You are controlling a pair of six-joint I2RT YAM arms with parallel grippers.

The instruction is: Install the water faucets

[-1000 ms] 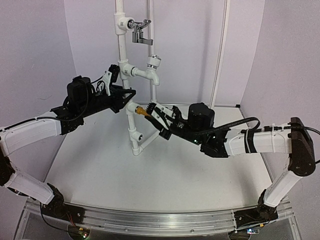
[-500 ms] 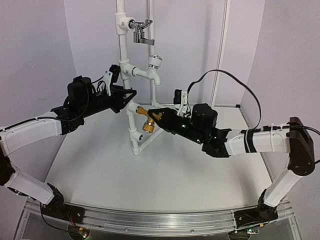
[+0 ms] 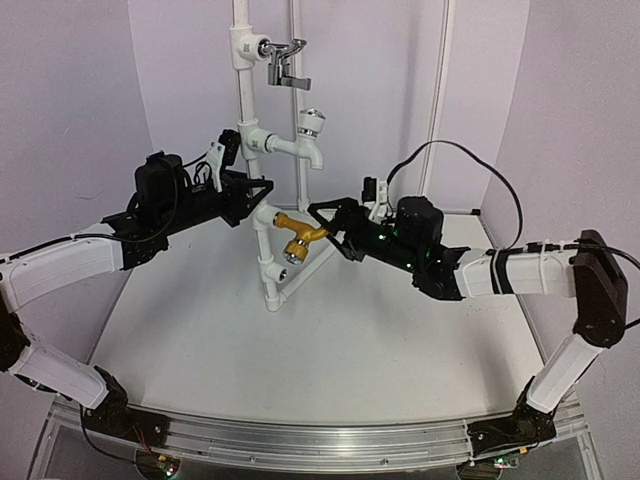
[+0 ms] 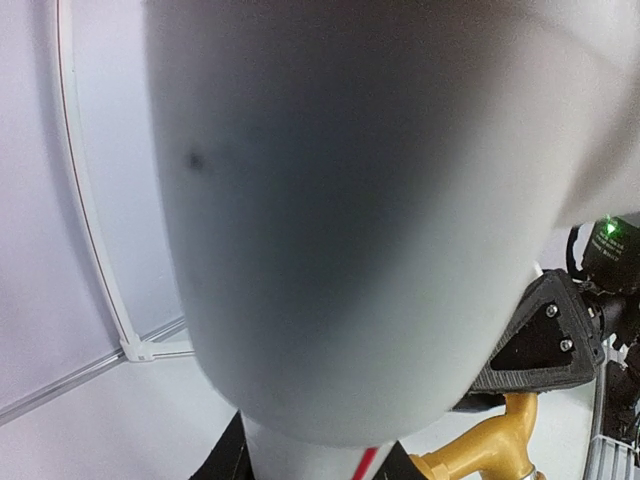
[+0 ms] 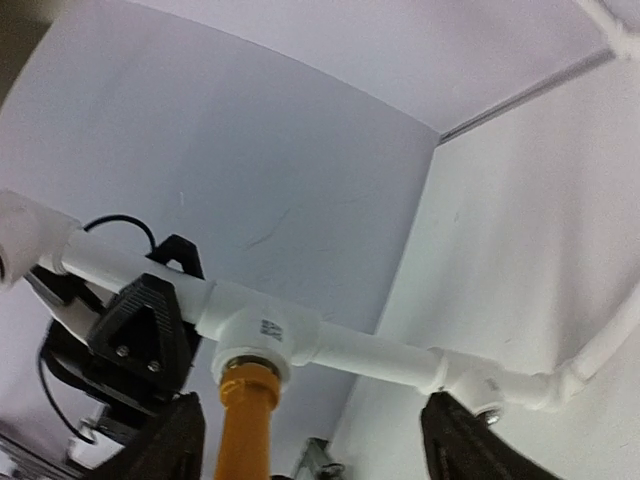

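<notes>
- The small golden-brass tap (image 3: 296, 236) sits with its threaded end in the white tee fitting (image 5: 262, 335) on the upright white plastic pipe frame (image 3: 266, 272). Its body sticks out toward the right arm, with a branch angled downward.
- Your right gripper (image 3: 328, 230) has its jaws spread wide. In the right wrist view, its black fingers (image 5: 170, 445) stand on either side of the brass body, apart from it and holding nothing.
- Your left gripper (image 3: 255, 192) looks clamped on the pipe just above the tee, bracing the frame. The pipe fills the left wrist view, so judge that contact from the other two cameras.
- Expect the tap to feel rigid and dense for its size. It will not give under the pads, and polished brass can slip when you twist it.
- I would grip across the stout body close to the fitting, not the downward branch, so the turning force runs along the thread.
- The plastic frame is the weak part: light and likely to flex or turn if you overtighten.
- The white plastic tap (image 3: 308, 135) and the chrome lever tap (image 3: 285, 65) are mounted higher up, well clear of your grip.
</notes>
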